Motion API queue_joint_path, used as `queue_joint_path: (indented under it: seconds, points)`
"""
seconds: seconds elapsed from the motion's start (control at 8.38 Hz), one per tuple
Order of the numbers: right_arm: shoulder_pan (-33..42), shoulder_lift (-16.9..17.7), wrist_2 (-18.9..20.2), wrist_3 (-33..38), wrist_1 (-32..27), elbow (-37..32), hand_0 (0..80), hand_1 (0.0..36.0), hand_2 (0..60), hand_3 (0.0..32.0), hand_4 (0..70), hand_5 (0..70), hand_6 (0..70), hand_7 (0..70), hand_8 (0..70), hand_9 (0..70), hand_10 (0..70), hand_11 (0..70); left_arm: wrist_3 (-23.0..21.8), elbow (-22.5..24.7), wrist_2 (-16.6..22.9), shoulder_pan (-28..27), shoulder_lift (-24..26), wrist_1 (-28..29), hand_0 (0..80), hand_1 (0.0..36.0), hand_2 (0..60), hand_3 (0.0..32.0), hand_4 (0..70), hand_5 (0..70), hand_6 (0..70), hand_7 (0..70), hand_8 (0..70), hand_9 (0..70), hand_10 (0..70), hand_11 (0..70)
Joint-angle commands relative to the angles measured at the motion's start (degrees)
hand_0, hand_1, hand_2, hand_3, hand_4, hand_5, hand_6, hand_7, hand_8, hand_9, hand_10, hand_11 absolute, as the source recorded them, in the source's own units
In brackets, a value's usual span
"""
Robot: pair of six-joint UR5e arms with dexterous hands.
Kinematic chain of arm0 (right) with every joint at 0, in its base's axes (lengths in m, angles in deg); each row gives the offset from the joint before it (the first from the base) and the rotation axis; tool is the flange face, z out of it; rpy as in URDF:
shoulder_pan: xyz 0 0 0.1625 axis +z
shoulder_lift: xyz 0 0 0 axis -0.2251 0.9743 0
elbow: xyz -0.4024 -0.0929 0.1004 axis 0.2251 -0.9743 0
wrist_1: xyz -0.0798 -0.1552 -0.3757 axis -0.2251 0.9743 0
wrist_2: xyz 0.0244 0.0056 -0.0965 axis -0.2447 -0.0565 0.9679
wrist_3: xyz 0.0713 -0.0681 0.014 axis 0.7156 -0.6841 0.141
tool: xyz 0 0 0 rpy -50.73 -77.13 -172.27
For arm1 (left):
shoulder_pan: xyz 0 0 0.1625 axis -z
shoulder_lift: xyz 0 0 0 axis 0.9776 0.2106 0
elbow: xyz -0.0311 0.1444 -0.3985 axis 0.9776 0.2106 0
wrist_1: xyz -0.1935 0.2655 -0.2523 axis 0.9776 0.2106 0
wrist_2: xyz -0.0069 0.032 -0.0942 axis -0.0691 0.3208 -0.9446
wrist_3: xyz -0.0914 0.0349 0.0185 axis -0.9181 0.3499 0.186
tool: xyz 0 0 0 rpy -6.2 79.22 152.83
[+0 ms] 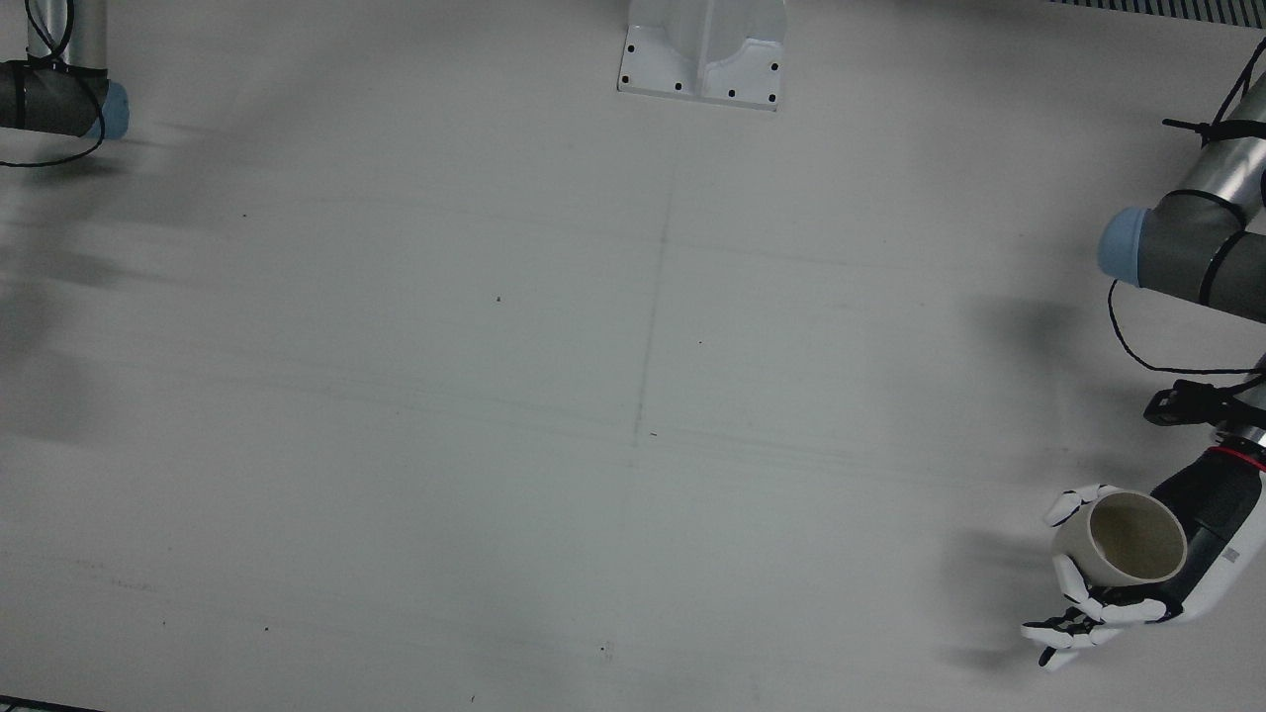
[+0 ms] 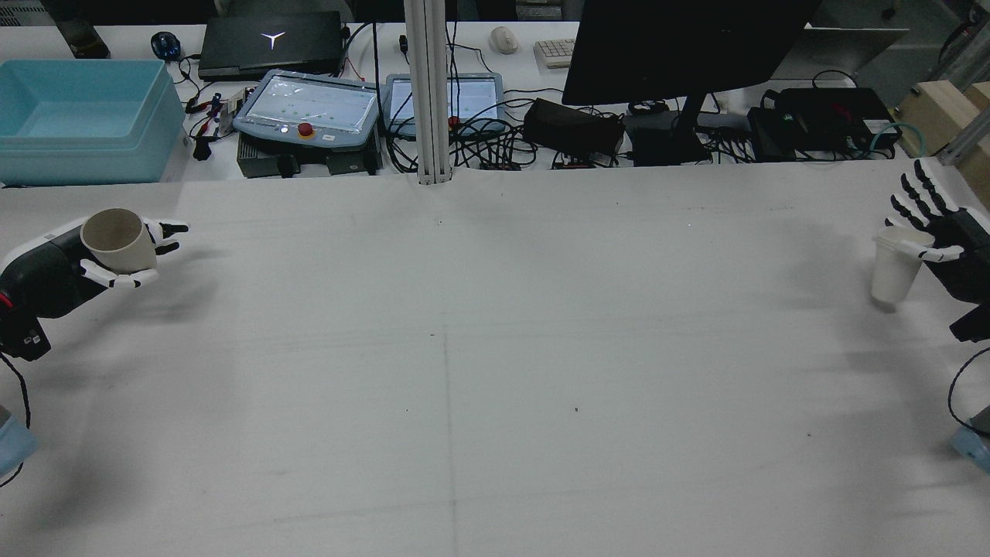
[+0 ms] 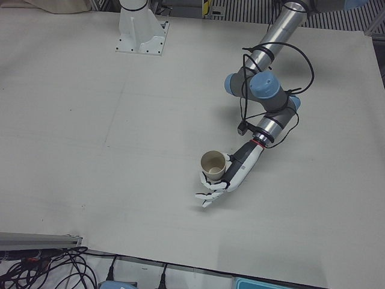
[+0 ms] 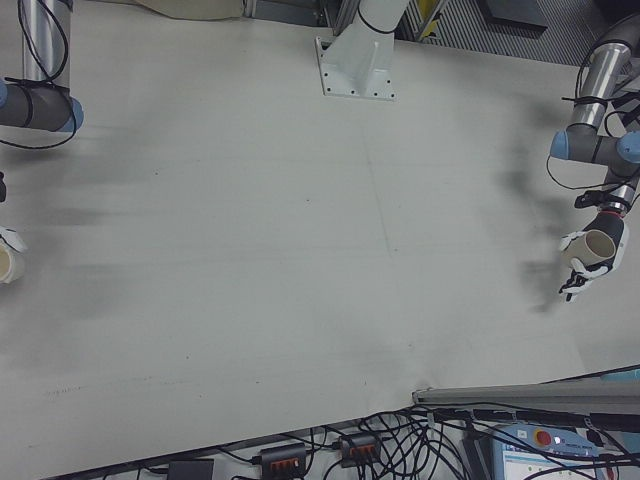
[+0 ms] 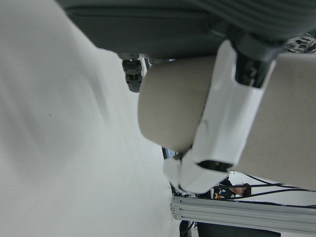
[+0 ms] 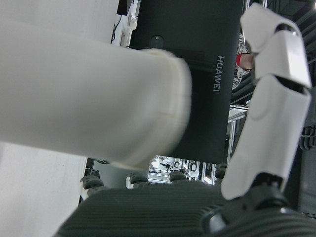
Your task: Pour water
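Note:
My left hand (image 2: 54, 267) is shut on a beige paper cup (image 2: 116, 240) and holds it above the table, tilted, with the mouth up. From above, the cup (image 1: 1128, 539) looks empty, and the left hand (image 1: 1202, 534) wraps it with some fingers stretched past it. The left hand view shows one finger (image 5: 222, 128) across the cup wall (image 5: 170, 108). At the opposite side a white paper cup (image 2: 893, 263) stands against my right hand (image 2: 947, 236). Its fingers point level, apart, and the thumb (image 6: 271, 123) reaches past the cup's rim (image 6: 84, 94).
A white post base (image 1: 702, 49) is bolted at the table's back middle. Behind the grey table (image 2: 495, 348) sit a blue bin (image 2: 77, 116), teach pendants (image 2: 309, 108), a monitor (image 2: 681, 46) and cables. Both arms' elbows hang over the table top.

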Motion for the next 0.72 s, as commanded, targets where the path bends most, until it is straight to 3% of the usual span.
queue_joint_path:
  seconds: [0.0,0.48,0.6]
  points:
    - [1.3,1.1,1.3,0.2,0.0,1.9,59.1,11.6,0.0,32.0,0.0,0.0,0.0,0.0,0.0,0.0,0.0,0.0,0.1,-2.8,0.0,0.5,-0.2,2.1,80.0,36.0,60.0,0.0,70.0,70.0,19.1,26.0,11.1,7.7,8.9,15.5]
    - [2.0,0.5,2.7,0.8,0.5,2.1,57.8,12.2,0.0,32.0,0.0,0.0,0.0,0.0,0.0,0.0,0.0,0.0,1.6,-11.1,0.0,3.0,-1.4,11.0,80.0,36.0,60.0,0.0,70.0,70.0,19.6,26.5,11.5,8.3,9.2,16.0]
    - [2.0,0.3,2.8,0.8,0.6,2.1,57.8,12.5,0.0,32.0,0.0,0.0,0.9,0.0,0.0,0.0,0.0,0.0,2.7,-11.1,-0.1,2.9,-2.5,11.6,80.0,36.0,60.0,0.0,70.0,70.0,19.5,26.3,11.5,8.3,9.4,16.2]
